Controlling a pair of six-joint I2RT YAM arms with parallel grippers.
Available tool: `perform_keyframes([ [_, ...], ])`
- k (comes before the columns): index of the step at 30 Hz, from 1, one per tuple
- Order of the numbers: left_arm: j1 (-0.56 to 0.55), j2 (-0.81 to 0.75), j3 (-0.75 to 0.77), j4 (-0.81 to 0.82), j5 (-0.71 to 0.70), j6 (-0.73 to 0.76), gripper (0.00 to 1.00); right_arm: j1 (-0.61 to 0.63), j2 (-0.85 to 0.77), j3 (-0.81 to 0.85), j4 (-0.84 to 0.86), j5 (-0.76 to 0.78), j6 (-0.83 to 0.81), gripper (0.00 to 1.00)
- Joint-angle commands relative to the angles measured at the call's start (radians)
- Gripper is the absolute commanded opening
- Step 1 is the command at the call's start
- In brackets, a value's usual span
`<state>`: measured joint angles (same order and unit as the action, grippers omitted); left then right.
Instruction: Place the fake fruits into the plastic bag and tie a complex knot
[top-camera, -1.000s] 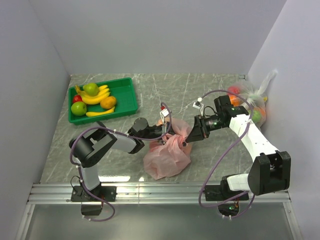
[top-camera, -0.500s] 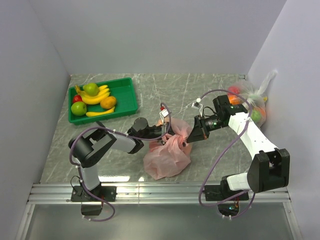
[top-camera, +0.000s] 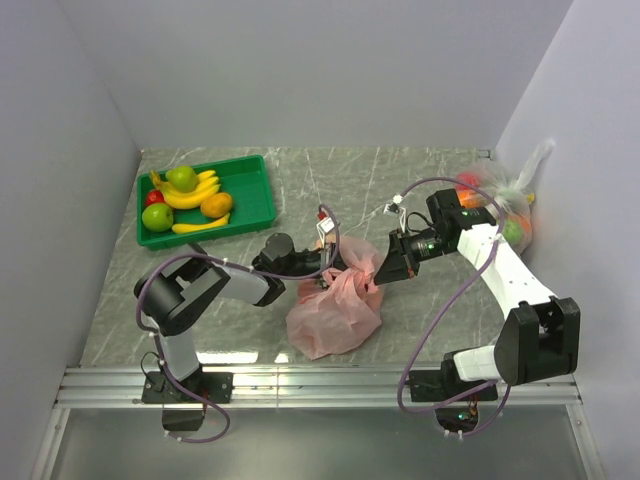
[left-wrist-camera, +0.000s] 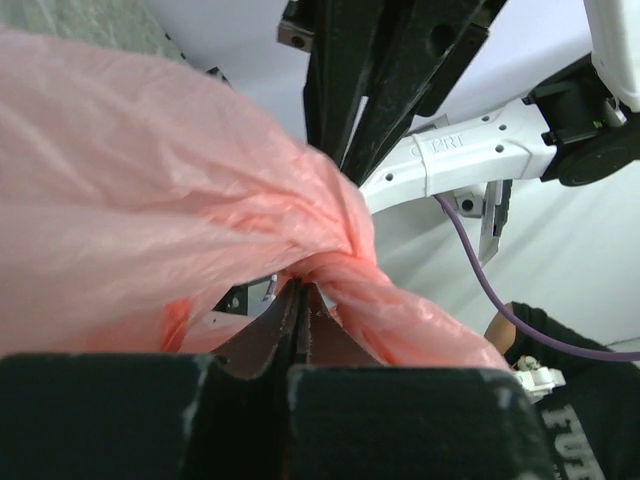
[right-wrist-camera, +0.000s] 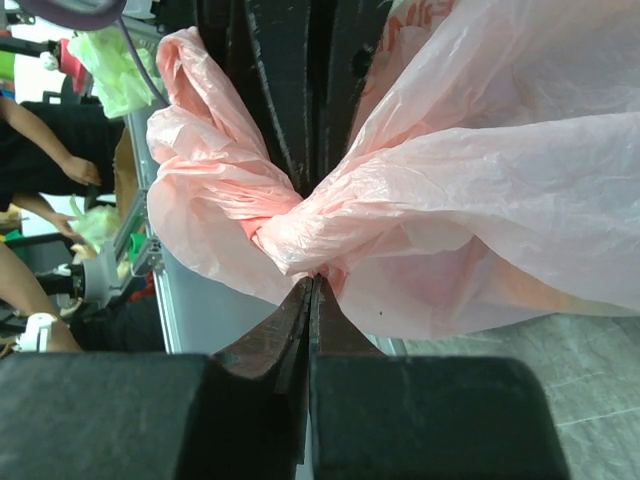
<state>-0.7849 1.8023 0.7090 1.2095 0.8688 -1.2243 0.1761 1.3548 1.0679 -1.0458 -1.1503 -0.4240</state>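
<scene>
Your left end effector (left-wrist-camera: 300, 290) is clenched, and its 2 fingers meet on a thin twisted strand of the plastic bag (left-wrist-camera: 150, 200). In its wrist view the strand comes out directly from the fingertips, so I judge it is grasped and not only touched. Your right end effector (right-wrist-camera: 312, 285) is also clenched. Its tips are pressed into the pink film just under the knot (right-wrist-camera: 300, 225), which sits as a small tight bunch in front of them.

In the top view, the 2 end effectors face each other over the top of the bag, the left one (top-camera: 335, 262) coming from the left and the right one (top-camera: 380, 272) from the right. The knot lies between them, and neither arm is clearly nearer to it. The long axis of the twisted film runs from one end effector to the other, left to right across the desk (top-camera: 420, 170). The full body of the bag (top-camera: 335, 315) rests on the desk, on the near side of both tips.

I think the next move depends on this line. If you pull the arms apart along it, the knot should tighten, but a pull upward or sideways would probably only drag the bag.

I cannot tell what is inside the bag. Several fake fruits (top-camera: 185, 190) lie in the green tray (top-camera: 250, 195), well apart to the far left.
</scene>
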Motion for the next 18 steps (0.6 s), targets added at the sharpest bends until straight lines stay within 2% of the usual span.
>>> perform_keyframes([
  [1,-0.023,0.023,0.053,0.119,0.016,-0.023,0.01,0.002,0.000,0.023,0.010,-0.029,0.014,0.03],
  [3,-0.028,0.034,0.060,0.140,0.016,-0.038,0.01,0.005,0.013,0.030,-0.009,-0.032,0.005,0.23],
  [4,-0.030,0.037,0.063,0.157,0.015,-0.040,0.01,0.005,0.017,0.030,-0.013,-0.035,0.001,0.38],
  [7,-0.031,0.040,0.067,0.154,0.010,-0.041,0.01,0.010,0.015,0.020,-0.003,-0.045,0.005,0.49],
  [10,-0.033,0.042,0.069,0.154,0.009,-0.041,0.00,0.019,0.012,0.007,0.006,-0.052,0.014,0.52],
  [18,-0.036,0.043,0.075,0.144,0.007,-0.035,0.00,0.039,0.017,-0.014,0.032,-0.068,0.027,0.53],
])
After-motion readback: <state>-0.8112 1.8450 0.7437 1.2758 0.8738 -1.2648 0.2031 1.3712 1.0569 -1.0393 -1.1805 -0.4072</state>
